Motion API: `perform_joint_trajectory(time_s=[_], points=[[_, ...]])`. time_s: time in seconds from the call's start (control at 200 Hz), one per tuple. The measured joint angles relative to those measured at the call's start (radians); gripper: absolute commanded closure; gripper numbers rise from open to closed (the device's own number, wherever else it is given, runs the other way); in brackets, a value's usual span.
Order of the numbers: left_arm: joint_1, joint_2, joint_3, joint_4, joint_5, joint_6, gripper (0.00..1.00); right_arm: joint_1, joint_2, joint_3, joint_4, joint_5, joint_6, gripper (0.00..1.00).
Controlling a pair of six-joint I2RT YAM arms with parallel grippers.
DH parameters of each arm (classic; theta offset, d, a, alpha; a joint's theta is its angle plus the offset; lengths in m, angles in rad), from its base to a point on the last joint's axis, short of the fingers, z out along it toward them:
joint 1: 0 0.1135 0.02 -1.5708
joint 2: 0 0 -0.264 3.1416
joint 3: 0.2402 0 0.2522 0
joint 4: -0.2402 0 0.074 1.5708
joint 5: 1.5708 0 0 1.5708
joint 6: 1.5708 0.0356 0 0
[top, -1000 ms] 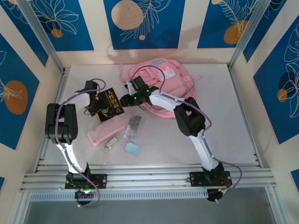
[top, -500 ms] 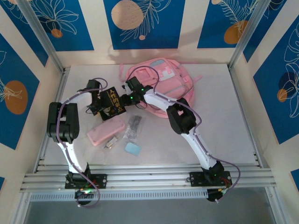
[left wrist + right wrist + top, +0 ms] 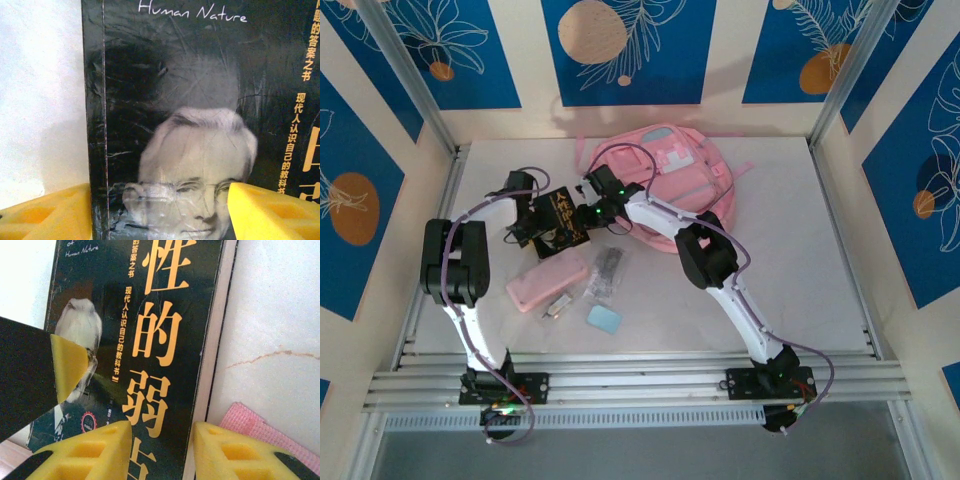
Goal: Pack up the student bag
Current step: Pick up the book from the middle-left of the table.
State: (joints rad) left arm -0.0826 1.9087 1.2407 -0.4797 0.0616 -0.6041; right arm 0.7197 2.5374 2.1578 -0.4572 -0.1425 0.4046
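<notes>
Two robot arms meet over a black paperback book point(image 3: 558, 212) on a white table point(image 3: 800, 260), seen from above. The student bag point(image 3: 685, 175), a pink backpack, lies flat at about 1 o'clock from the table's centre, near the far edge, with the right arm reaching across its near side. The book sits at 9 o'clock from the bag, its cover showing gold Chinese lettering, a grey portrait and the words "Human Nature".

The left gripper point(image 3: 160, 186) points at the cover with its yellow fingers point(image 3: 50, 215) set wide apart: one just outside the spine, the other in front of the portrait. The right gripper point(image 3: 162, 426) comes in from 3 o'clock, its fingers point(image 3: 235, 452) drawn to a narrow gap over the book's long page edge. Whether either gripper touches the book cannot be told.

At 6 o'clock from the book lies a flat pink pencil case point(image 3: 548, 281). Just beside it at 3 o'clock is a clear packet point(image 3: 607, 272) with dark contents. A small pale blue block point(image 3: 604, 318) lies nearer the arm bases, at 6 o'clock from the packet
</notes>
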Motion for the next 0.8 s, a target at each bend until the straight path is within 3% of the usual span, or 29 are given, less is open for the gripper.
perform_joint_trajectory(time_s=[0.475,0.8], points=[[0.000,0.000,-0.002,0.002,0.000,-0.001,0.32,-0.027,-0.069,-0.094,0.131,-0.157,0.101,0.74],[0.000,0.000,-0.002,0.004,0.000,-0.013,0.32,-0.026,-0.010,0.023,0.053,-0.172,0.146,0.67]])
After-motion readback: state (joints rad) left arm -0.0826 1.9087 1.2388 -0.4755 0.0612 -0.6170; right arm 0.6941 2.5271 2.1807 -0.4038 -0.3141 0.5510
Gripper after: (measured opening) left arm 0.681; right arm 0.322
